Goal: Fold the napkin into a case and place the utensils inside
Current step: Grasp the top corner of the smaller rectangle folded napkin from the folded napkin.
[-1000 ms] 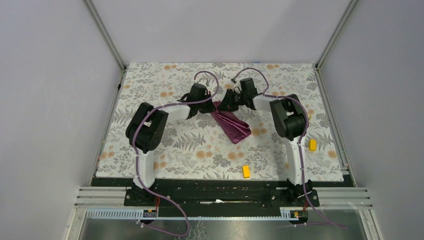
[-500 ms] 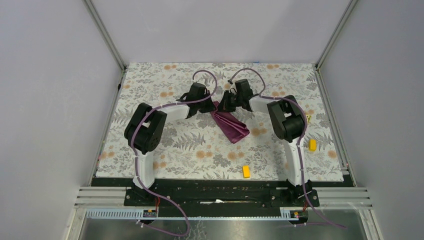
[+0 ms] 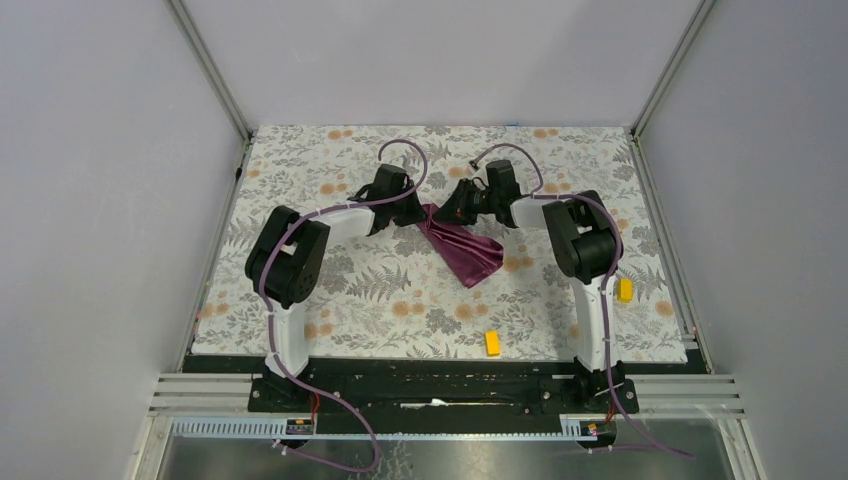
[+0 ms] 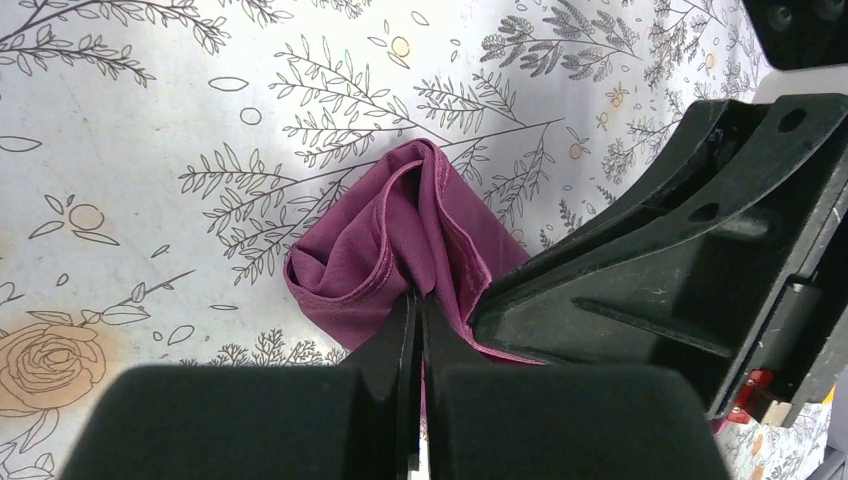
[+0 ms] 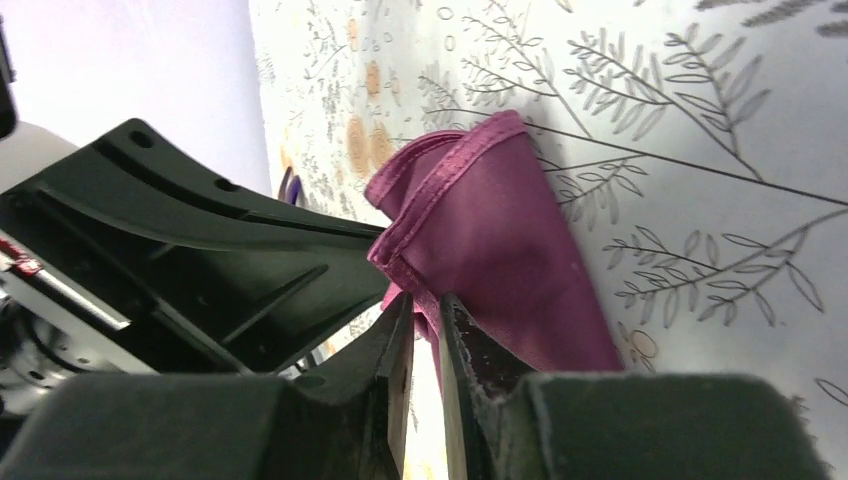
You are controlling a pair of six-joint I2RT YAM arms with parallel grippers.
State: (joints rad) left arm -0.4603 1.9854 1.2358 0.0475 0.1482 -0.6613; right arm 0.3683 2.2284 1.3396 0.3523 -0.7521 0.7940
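On the floral table [image 3: 330, 300] the napkin [image 3: 465, 250] lies bunched between my arms; it looks light, limp and slightly slick. My left gripper [image 4: 415, 300] is clamped tight on a fold. My right gripper [image 5: 425, 315] is nearly closed on the stitched hem [image 5: 440, 190], the looser hold, I'd judge.

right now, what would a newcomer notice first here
The plum-purple napkin, bunched at the centre, with the left gripper pinching its far end and the right gripper straddling the hem beside it. Then a yellow block at the near edge and another further right.

napkin [image 3: 465, 252] on table [image 3: 300, 165], left claw [image 3: 416, 213] and right claw [image 3: 449, 213] at its far end, blocks [image 3: 492, 343] front-right
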